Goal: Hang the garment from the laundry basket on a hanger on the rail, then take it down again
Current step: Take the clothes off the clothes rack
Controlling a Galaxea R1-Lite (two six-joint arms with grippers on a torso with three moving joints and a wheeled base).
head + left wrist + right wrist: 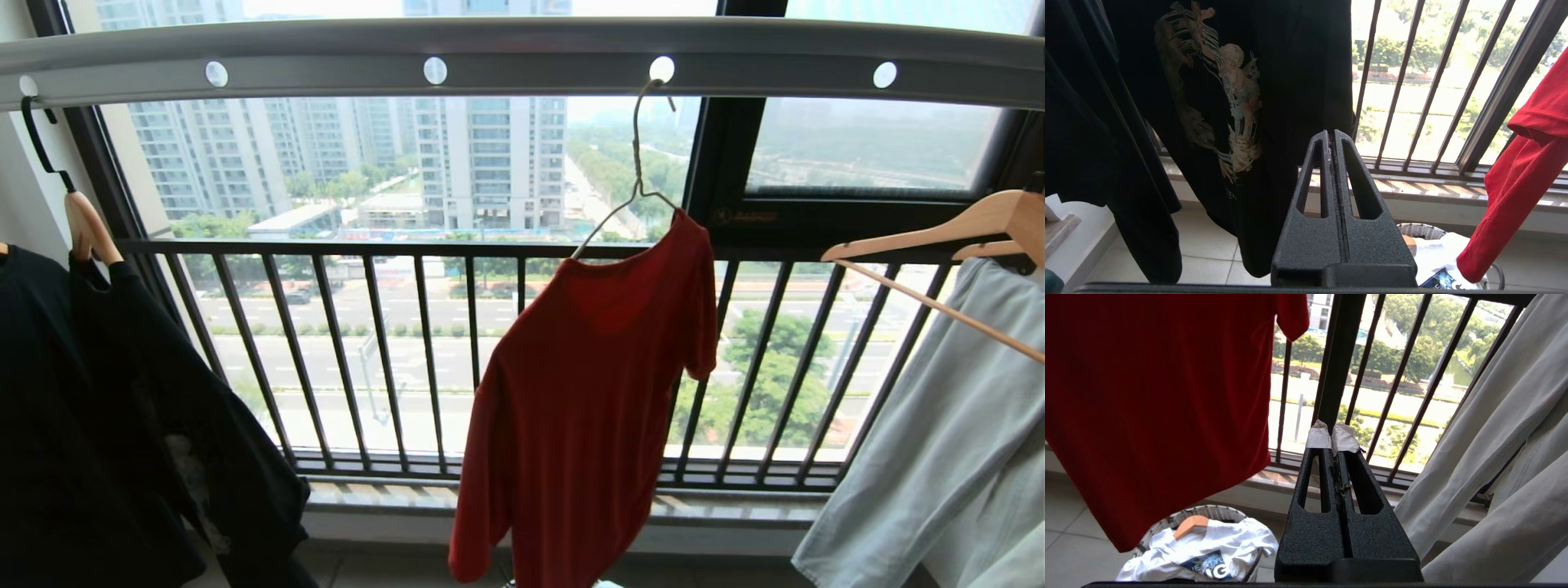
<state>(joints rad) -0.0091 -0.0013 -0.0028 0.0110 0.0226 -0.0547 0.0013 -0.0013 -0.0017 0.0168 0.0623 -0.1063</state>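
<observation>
The red garment (580,392) hangs crooked on the thin cream hanger (635,163), whose hook sits in a round hole of the grey rail (522,57). One wire arm of the hanger lies bare beside the neckline. Neither gripper appears in the head view. My left gripper (1331,136) is shut and empty, low down, with the garment (1523,175) off to its side. My right gripper (1331,435), white tape on its tips, is shut and empty beside the garment (1155,396). The laundry basket (1216,509) stands on the floor under the garment; its rim (1419,230) also shows past the left gripper.
A black printed T-shirt (98,392) hangs at the left, a pale grey-green garment (955,441) on wooden hangers (939,233) at the right. The dark railing (392,351) and window stand behind. A white T-shirt (1208,547) and a wooden hanger (1190,524) lie in the basket.
</observation>
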